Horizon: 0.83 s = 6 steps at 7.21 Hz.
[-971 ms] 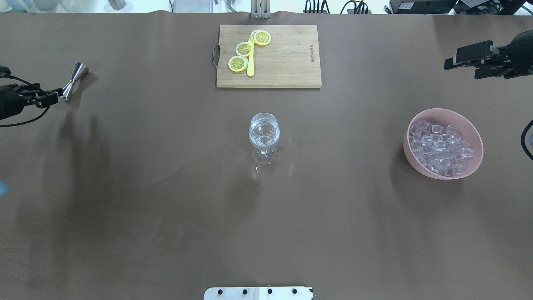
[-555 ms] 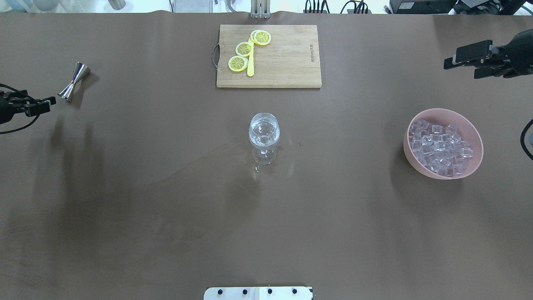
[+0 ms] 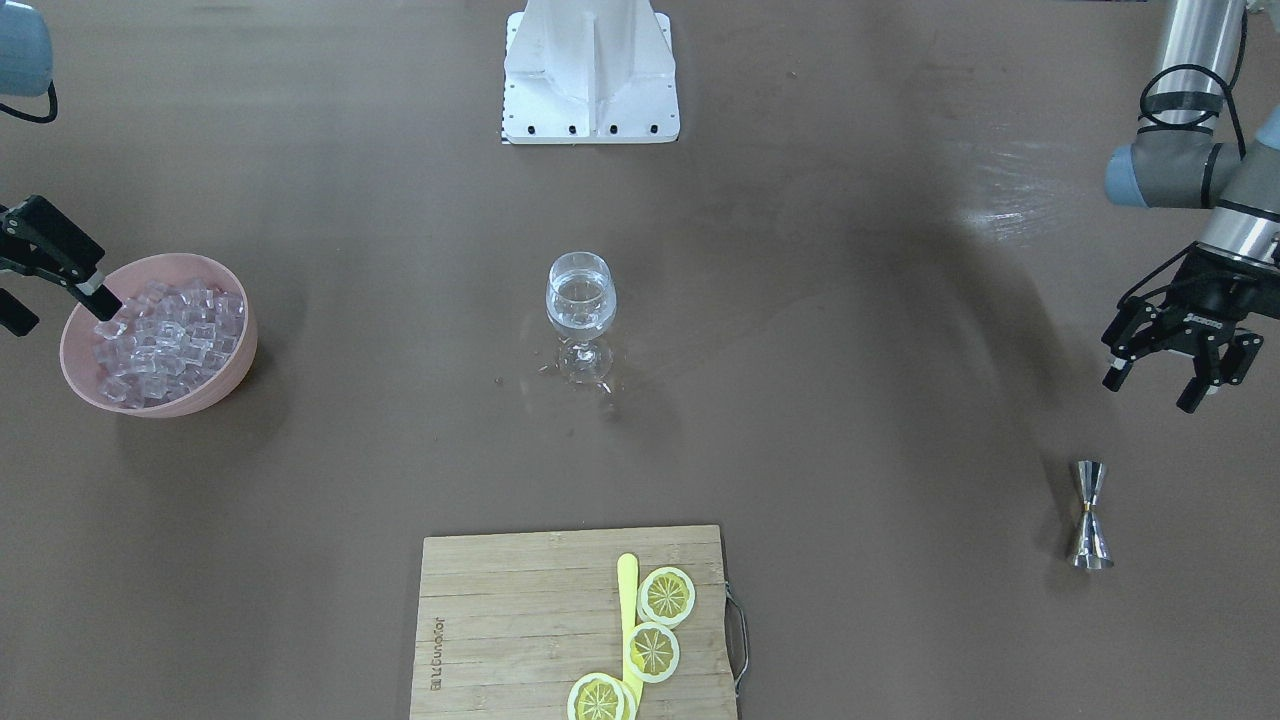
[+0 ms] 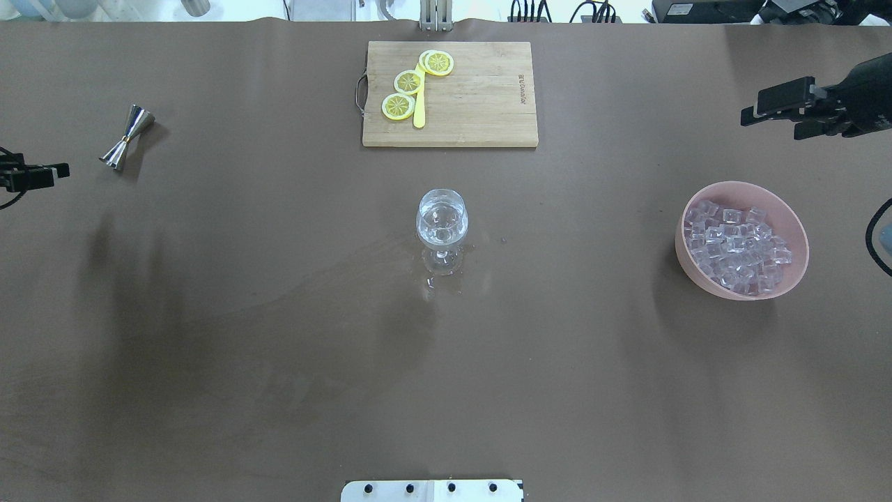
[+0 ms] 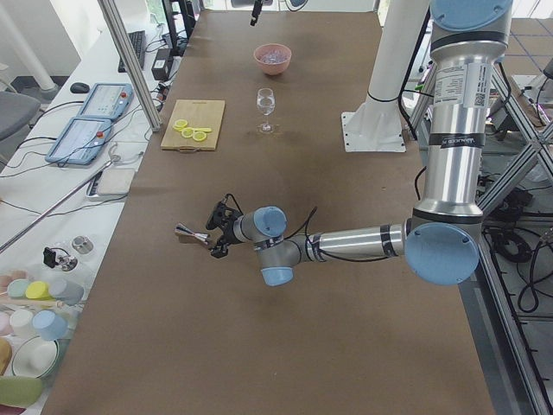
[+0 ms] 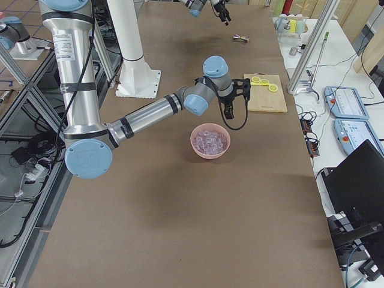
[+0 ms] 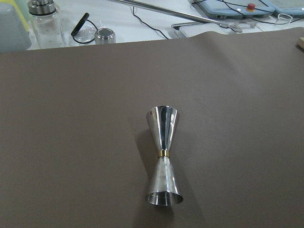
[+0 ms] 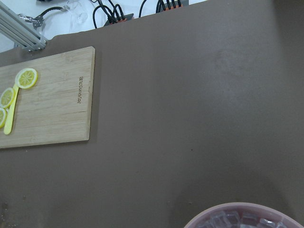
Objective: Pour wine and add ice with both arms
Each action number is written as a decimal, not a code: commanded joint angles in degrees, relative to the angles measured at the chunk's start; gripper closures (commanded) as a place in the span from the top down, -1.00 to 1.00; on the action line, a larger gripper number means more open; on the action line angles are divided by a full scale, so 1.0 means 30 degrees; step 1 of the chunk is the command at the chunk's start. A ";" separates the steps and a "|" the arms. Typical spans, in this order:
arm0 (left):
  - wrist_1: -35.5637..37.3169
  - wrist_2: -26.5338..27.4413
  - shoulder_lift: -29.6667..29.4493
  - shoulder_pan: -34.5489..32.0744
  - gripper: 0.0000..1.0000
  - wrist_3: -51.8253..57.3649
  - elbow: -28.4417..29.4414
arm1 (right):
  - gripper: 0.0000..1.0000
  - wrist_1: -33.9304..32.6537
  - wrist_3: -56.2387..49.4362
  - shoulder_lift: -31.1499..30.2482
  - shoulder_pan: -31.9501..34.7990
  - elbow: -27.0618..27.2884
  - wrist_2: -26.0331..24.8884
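Note:
A stemmed wine glass [image 4: 441, 219] stands mid-table and holds a small amount of clear wine [image 3: 580, 293]; droplets lie around its foot. A pink bowl [image 4: 686, 268] full of clear ice cubes [image 4: 735, 244] sits on the right; it also shows in the front view [image 3: 235, 370]. A steel jigger [image 4: 125, 146] lies on its side at the far left and shows in the middle of the left wrist view [image 7: 164, 156]. My left gripper [image 3: 1150, 392] is open and empty, apart from the jigger. My right gripper [image 4: 770, 124] is open and empty, beyond the bowl.
A wooden cutting board [image 4: 474, 97] with lemon slices [image 4: 411, 82] and a yellow stick lies at the far middle edge. The white robot base [image 3: 590, 75] stands at the near edge. Cables and devices lie beyond the table's far side.
My left gripper has let go of the jigger and drawn back to the left; the jigger now lies alone. My right gripper has barely moved.

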 commanded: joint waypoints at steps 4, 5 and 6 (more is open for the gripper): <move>1.4526 -0.6714 0.0018 -0.4523 0.97 0.0540 -0.6921 | 1.00 -0.0257 -0.3857 -0.2885 -0.1686 0.0009 -0.0927; 1.5182 -0.7033 0.0020 -0.4523 0.97 0.1616 -0.6931 | 1.00 -0.0286 -0.3946 -0.3180 -0.2011 0.0009 -0.1336; 1.6465 -0.7819 0.0020 -0.4610 0.97 0.2700 -0.6989 | 1.00 -0.0257 -0.3947 -0.3444 -0.2159 0.0009 -0.1340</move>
